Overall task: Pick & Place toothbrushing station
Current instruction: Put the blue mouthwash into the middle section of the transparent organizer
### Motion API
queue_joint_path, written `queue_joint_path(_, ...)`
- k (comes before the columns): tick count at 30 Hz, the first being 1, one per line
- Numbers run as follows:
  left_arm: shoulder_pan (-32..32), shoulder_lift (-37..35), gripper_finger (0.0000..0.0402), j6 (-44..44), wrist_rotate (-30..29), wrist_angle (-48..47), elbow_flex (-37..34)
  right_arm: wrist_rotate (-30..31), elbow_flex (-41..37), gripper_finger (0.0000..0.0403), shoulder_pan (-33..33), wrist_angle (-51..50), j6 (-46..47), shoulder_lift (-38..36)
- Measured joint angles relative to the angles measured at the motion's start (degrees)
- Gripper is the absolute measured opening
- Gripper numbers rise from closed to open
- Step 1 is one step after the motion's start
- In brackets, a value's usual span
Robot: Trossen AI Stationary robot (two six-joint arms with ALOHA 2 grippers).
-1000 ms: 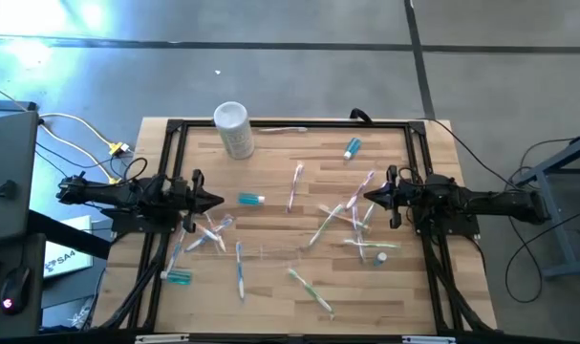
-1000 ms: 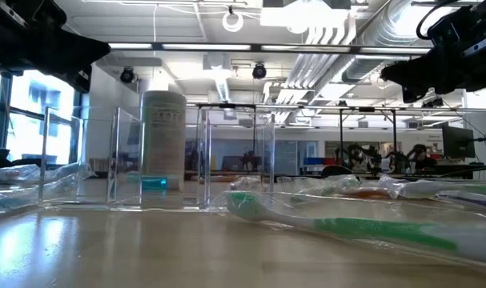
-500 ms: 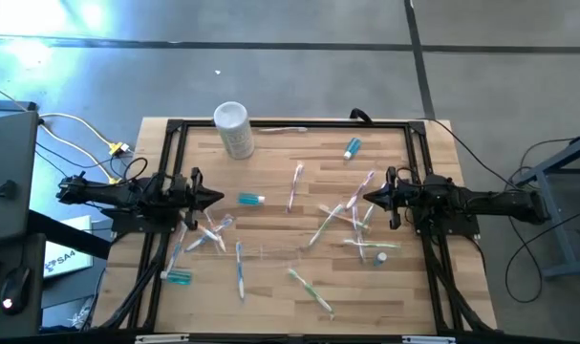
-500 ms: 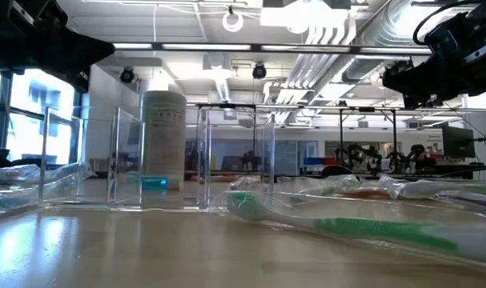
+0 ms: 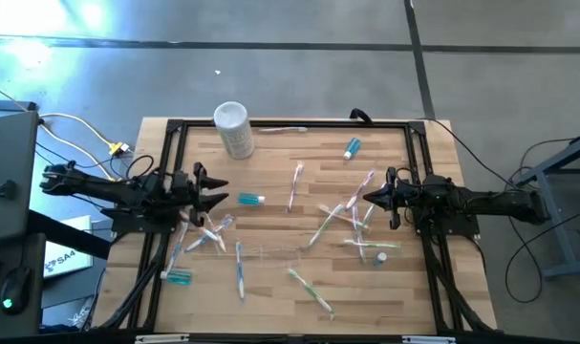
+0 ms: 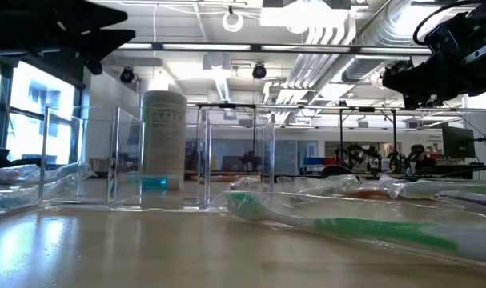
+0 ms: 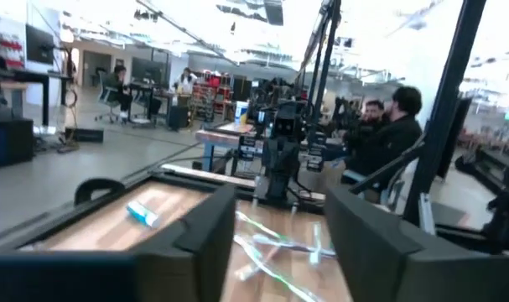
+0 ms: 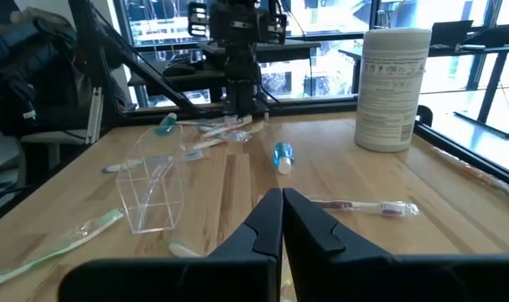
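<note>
1. The left gripper [image 5: 216, 191] sits at centre left of the high view, above the table's [image 5: 270, 162] left side, its fingers spread apart and clamped on nothing
2. Just right of it lies a teal toothpaste tube [image 5: 250, 199]; a second tube [image 5: 180, 277] lies at lower left
3. A white cylinder [image 5: 233, 129] stands at upper left of the table
4. A clear plastic holder [image 8: 152, 189] stands on the wood at lower centre of the high view, among scattered toothbrushes [image 5: 311, 290]
5. A pink toothbrush [image 5: 295, 185] lies near the centre, and a third tube [image 5: 352, 147] at upper right
6. The right gripper [image 5: 373, 198] hangs at centre right beside a cluster of brushes [image 5: 347, 215], its fingers pressed together and holding nothing
7. In the left wrist view, people [image 7: 386, 134] sit beyond the table
</note>
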Motion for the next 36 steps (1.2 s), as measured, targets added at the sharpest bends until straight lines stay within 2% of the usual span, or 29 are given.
queue_joint_path(3,0.00,6.68,0.0227,3.64,-0.41,0.84,3.38,0.00,0.00,0.0003,0.01,0.00,0.02,-0.02)
queue_joint_path(7,0.00,16.58,0.0238,8.59,-0.45,-1.75,9.96,-0.02,0.00,0.0003,0.01,-0.09,0.04,0.00)
queue_joint_path(10,0.00,23.39,0.0238,11.94,-1.55,-7.39,16.13,-0.02,0.02,0.0003,0.02,-1.37,0.46,-0.02)
queue_joint_path(15,0.07,32.17,0.0239,12.23,-4.98,-19.14,26.03,0.00,0.01,0.0003,0.00,-3.05,1.24,0.00)
queue_joint_path(19,0.04,36.75,0.0239,20.16,-5.66,-32.19,31.44,0.00,0.02,0.0003,0.00,-3.63,1.40,0.00)
queue_joint_path(26,0.18,40.43,0.0239,8.96,-7.91,-40.79,33.51,0.05,0.02,0.0003,0.02,-3.91,1.44,0.00)
queue_joint_path(31,6.43,40.41,0.0239,-6.42,-1.02,-48.14,33.55,0.06,0.01,0.0003,0.02,-3.82,1.44,0.00)
queue_joint_path(36,12.55,42.52,0.0239,-7.93,0.75,-51.66,33.53,1.97,0.00,0.0003,0.00,-3.89,1.61,0.00)
